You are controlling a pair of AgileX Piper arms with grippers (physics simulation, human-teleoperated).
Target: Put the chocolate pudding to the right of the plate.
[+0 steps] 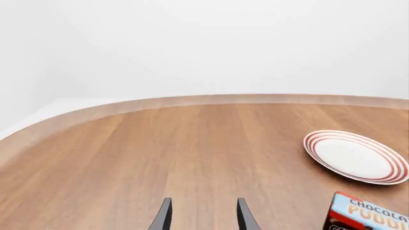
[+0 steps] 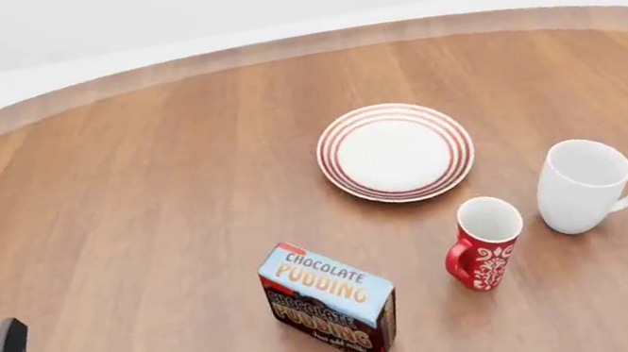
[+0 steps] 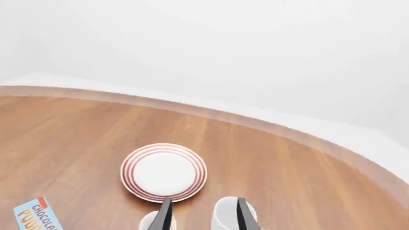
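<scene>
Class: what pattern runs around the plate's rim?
Concentric red rings on the white plate, clearest in the front view.

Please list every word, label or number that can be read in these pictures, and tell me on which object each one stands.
"CHOCOLATE PUDDING": orange letters on the light-blue top of the chocolate pudding box, front view.
"CHOCOLA… PUDDI…": the same top, cut off by the picture's edge, left wrist view.
"CHOCOLATE PUDDING" again on the box's dark front side; the small line under it is too blurred to read.
The plate, red mug and white mug carry no text.

Round wooden table (image 2: 129, 216) bears plate (image 2: 394, 151), chocolate pudding (image 2: 329, 304), red mug (image 2: 485, 243), white mug (image 2: 583, 183).
</scene>
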